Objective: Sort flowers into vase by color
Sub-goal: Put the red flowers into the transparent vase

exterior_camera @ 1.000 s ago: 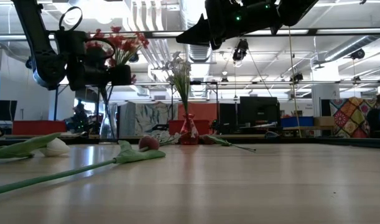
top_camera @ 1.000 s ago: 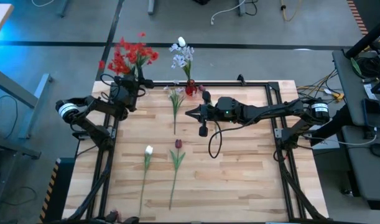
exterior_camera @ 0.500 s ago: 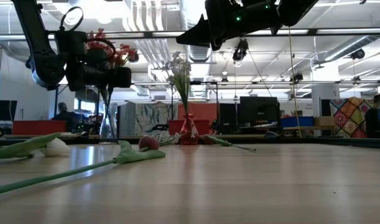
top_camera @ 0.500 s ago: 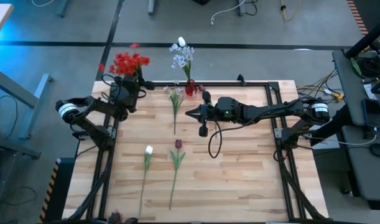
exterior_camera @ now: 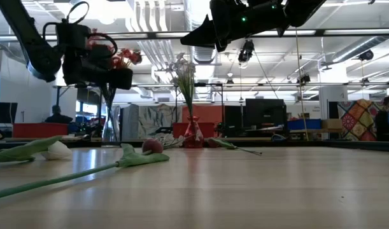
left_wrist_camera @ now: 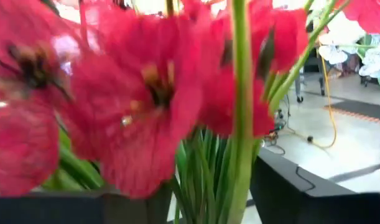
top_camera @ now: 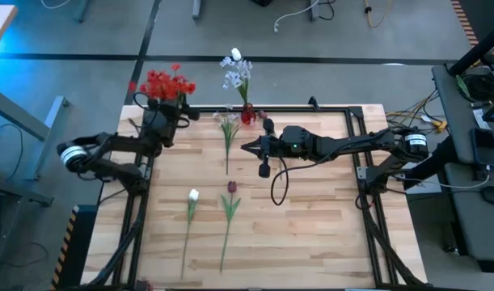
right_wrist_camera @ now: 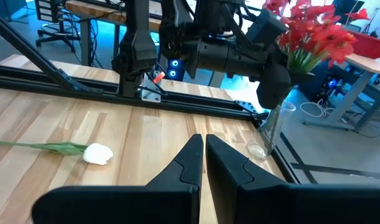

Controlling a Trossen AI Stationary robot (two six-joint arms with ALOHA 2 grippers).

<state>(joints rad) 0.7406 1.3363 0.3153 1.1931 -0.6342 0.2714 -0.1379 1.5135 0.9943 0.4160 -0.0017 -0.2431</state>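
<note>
Pulled back, left claw (top_camera: 171,114) stands apart around red flowers (top_camera: 167,82); right claw (top_camera: 247,148) shut; no writing legible.

Red flowers (top_camera: 166,82) now bunched upright in the clear vase (right_wrist_camera: 272,127), left gripper (top_camera: 167,118) slightly withdrawn.

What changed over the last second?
The red flowers were a wide spread a second ago and now sit as a tighter bunch in the clear vase at the table's back left corner. The left arm has pulled back leftward, its left hand next to the stems. Whether it has let go is unclear. Unchanged: the right hand, shut over mid-table, the white-blue spray and the four flowers lying on the wood.
</note>
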